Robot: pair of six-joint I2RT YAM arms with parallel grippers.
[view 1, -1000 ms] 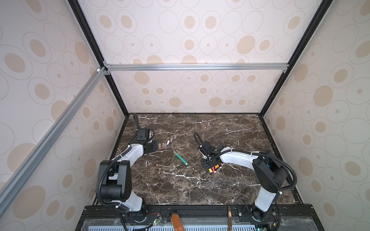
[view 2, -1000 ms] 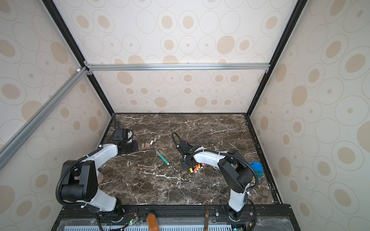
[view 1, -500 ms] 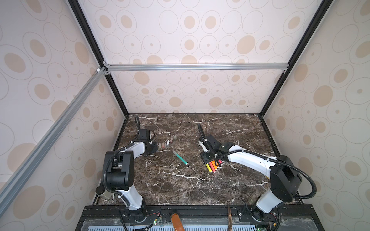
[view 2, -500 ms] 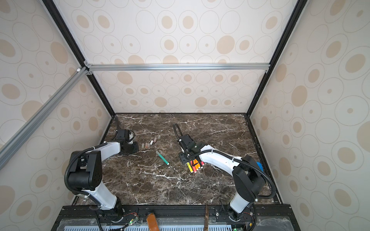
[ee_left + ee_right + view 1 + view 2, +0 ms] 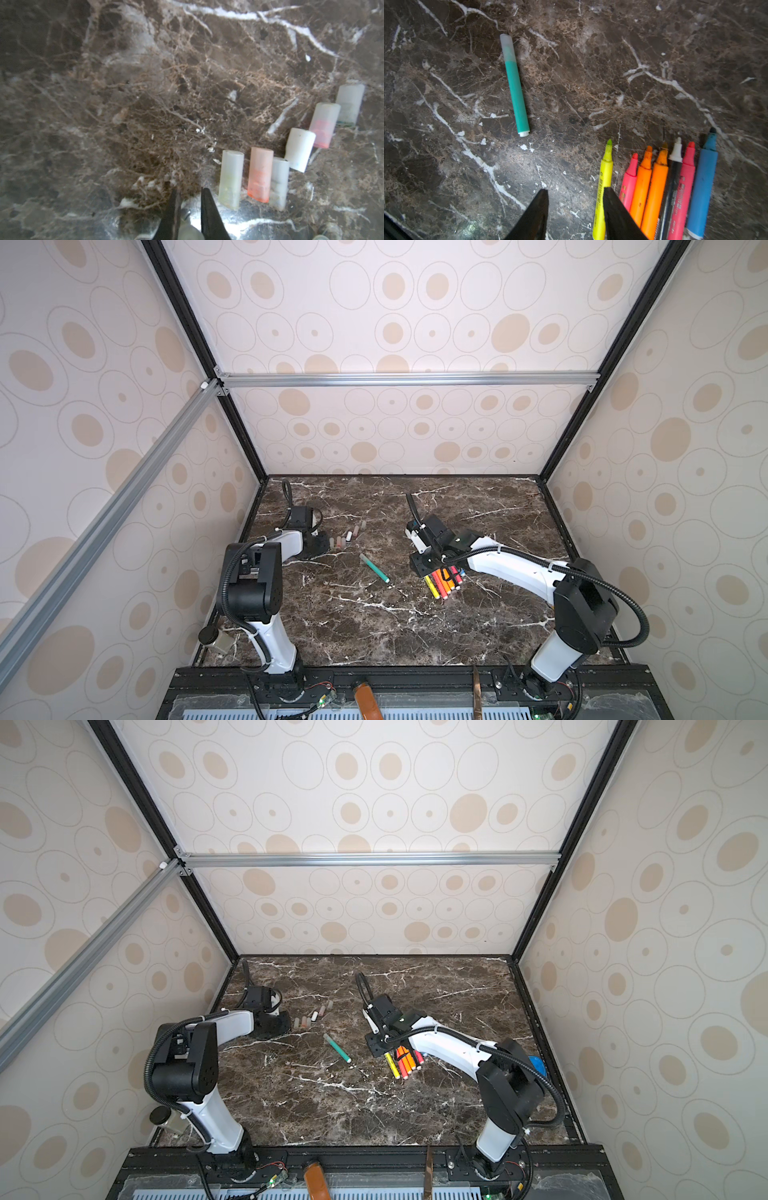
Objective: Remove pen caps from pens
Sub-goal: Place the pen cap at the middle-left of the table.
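Marble table (image 5: 374, 635) seen from above, dark brown with white veins. At the far left, the left gripper (image 5: 188, 190) sits low, its fingers drawn to a narrow gap around a pale cap (image 5: 187, 229). Just right of it, six loose caps (image 5: 259, 174) lie in a ragged line. Some are tinted pink or orange, and one is a solid white cap (image 5: 299, 149). Right of centre, the right gripper (image 5: 575, 190) has its fingers spread apart with nothing between them, and one finger overlaps a yellow pen (image 5: 605, 172). That pen begins a row of seven uncapped pens (image 5: 444, 584) lying side by side: yellow, pink, two orange, black, pink, blue. Between the two grippers, a green pen (image 5: 374, 568) lies alone, still capped.
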